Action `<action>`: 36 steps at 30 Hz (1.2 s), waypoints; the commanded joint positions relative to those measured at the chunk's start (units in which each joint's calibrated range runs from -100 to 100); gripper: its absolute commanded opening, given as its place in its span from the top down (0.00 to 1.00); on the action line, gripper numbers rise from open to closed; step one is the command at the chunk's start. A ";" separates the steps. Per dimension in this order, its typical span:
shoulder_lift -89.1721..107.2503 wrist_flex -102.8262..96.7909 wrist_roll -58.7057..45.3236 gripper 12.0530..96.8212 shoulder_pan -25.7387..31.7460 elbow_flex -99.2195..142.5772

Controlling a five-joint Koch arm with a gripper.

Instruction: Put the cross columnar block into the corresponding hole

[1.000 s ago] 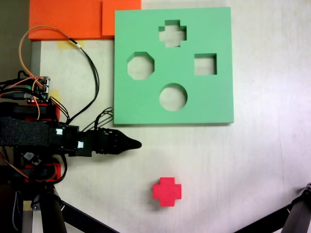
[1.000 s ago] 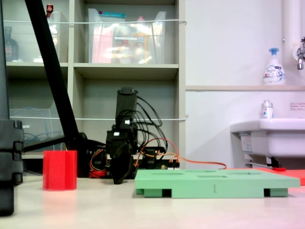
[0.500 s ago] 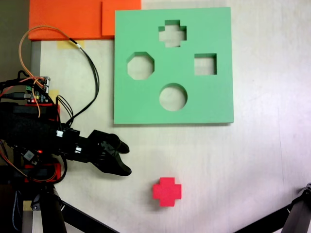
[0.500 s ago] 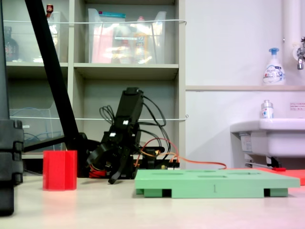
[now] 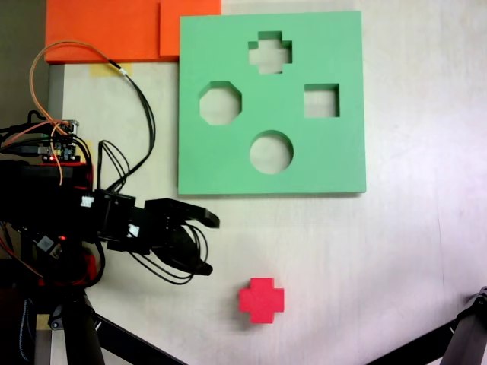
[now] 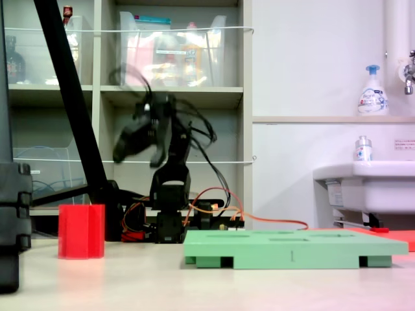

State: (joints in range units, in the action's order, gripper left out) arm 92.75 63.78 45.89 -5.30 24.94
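Pale worktop [image 5: 396,251] under everything; shelving [image 6: 168,97] behind the arm in the side-on fixed view, white sink [image 6: 366,184] off to the right there with a soap bottle [image 6: 372,91] on the ledge above.

Square green foam board [image 5: 228,163] lying flat, up and to the right of the tool in the top-down fixed view; same board [image 6: 295,249] low on the worktop in the side-on one, to the right of the arm's base. Four cutouts: plus-shaped corresponding hole [image 5: 270,53] at the far edge, well away from the tool; round cutout [image 5: 221,103] nearest the tool; square cutout [image 5: 322,100] and octagonal cutout [image 5: 271,152] beyond.

Orange sheets [image 5: 114,29] at top left, touching the board's corner.

Black arm [image 5: 61,220] at left, cables looping above it. Tool [image 5: 211,245] pointing right, jaws spread apart, nothing between them; raised high off the worktop and blurred in the side-on view [image 6: 139,152].

Cross columnar block [image 5: 261,299] red, standing alone on the worktop, below and right of the tool, apart from it and well short of the board; seen upright at left [image 6: 82,231], below the raised tool.
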 commanded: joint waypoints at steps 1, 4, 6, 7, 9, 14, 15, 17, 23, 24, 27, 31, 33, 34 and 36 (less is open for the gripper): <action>-11.19 9.55 -0.10 0.56 0.00 -10.08; -19.15 11.19 -0.24 0.48 -0.98 -15.47; -26.41 14.46 -0.63 0.40 -1.17 -20.45; -30.60 17.35 -0.83 0.36 -1.66 -23.84; -37.30 19.66 -1.07 0.26 -2.10 -27.43; -49.45 20.24 -2.44 0.11 -2.88 -31.52; -51.55 20.43 -2.88 0.08 -3.03 -32.32; -56.30 20.43 -3.42 0.08 -3.61 -33.41; -69.43 20.43 -4.79 0.08 -4.69 -36.60; -71.10 20.33 -5.13 0.08 -4.79 -36.60; -75.43 19.66 -5.71 0.08 -5.08 -37.10; -79.90 17.73 -5.86 0.08 -5.23 -37.90; -81.86 17.64 -6.15 0.08 -5.42 -38.90; -82.55 17.64 -6.30 0.08 -5.52 -39.59; -84.51 17.64 -6.69 0.08 -5.67 -40.99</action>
State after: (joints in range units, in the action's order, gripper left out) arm 8.34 82.38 40.07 -10.67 -12.98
